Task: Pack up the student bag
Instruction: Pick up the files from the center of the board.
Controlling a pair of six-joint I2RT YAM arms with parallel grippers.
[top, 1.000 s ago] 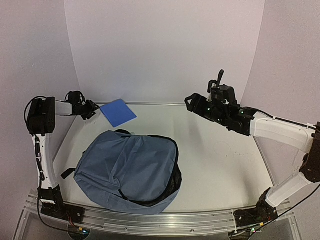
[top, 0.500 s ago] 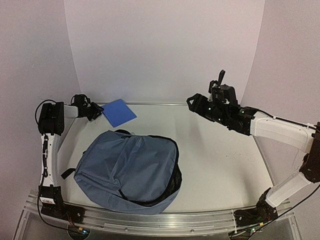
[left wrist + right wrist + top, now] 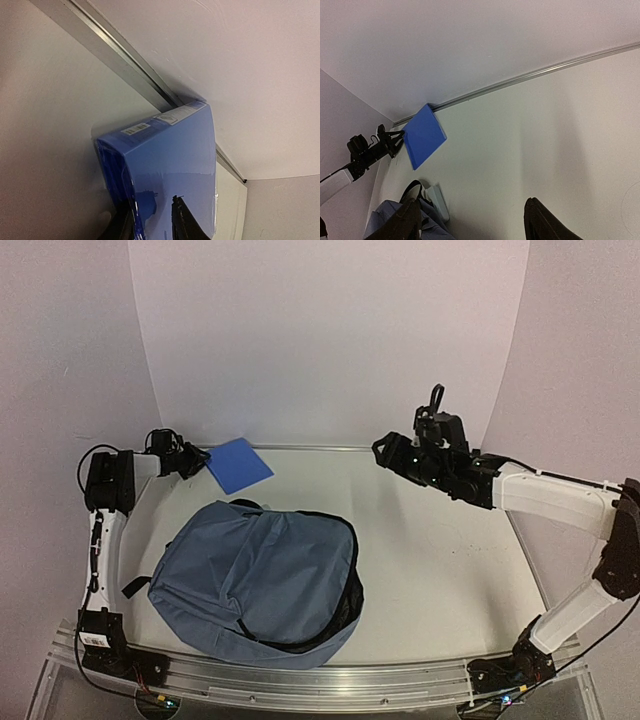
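- Left gripper (image 3: 152,222): the two fingers sit on either face of the blue book (image 3: 238,464) at its near edge. I read that as clamped on it, and low on the edge rather than around the middle.
- The book is at the far left of the table (image 3: 440,570), its far corner close to the back rail (image 3: 330,448). I cannot tell whether that corner rests on the surface or hangs free.
- Right gripper (image 3: 383,448): fingers apart with nothing between them, hovering over the far right of the table, well apart from everything.
- The student bag (image 3: 262,580) lies flat at the near left-centre, between the two arm bases and nearer the left one. Its zipper mouth (image 3: 352,602) shows as a dark slit along the right and near side.
- Risk: with an edge-only pinch, the book's weight could swing it about the fingers or pull it out once I carry it.
- Risk: the far corner could catch the rail or the back wall if I turn before drawing clear.
- Risk: the mouth is barely gaping and faces away from the left arm. With nothing holding it open, the book may land on top of the fabric or shove the soft bag along.
- My judgement: bring the right gripper to the mouth first.
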